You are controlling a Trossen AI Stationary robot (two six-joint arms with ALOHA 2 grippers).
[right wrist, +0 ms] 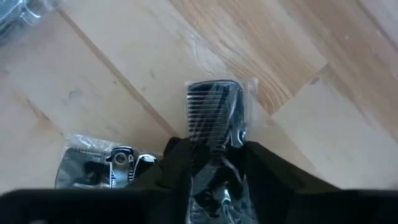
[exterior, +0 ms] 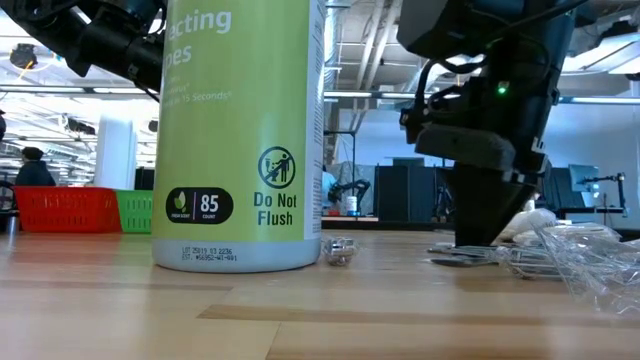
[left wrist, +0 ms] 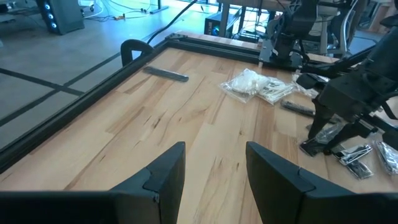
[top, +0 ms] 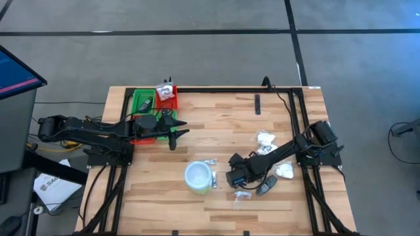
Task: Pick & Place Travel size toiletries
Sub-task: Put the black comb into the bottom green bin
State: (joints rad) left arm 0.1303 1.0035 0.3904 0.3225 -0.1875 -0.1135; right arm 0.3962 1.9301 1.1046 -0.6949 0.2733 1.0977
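The left gripper (top: pixel 176 134) hovers beside the red and green tray (top: pixel 143 105), its fingers (left wrist: pixel 165 177) spread and empty. A white tub (top: pixel 197 177) stands mid-counter (top: pixel 216 111). Further right, the right gripper (top: pixel 231 178) is down on the counter, clamped on a wrapped black comb (right wrist: pixel 213 118); white packets (top: pixel 266 137) lie beyond.

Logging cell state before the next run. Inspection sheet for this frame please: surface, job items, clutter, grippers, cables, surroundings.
Surface: light wooden slatted table, black frame.
Job's things: wrapped black plastic comb between the right jaws; white lumpy packets; clear sachets; slim dark stick near the far edge.
Clutter: round white wipes tub with green side; red and green compartment tray.
Grippers: left gripper open beside the tray; right gripper shut on the comb.
Cables: black cable along the far right frame.
Surroundings: grey floor; monitor; person far off in low view.
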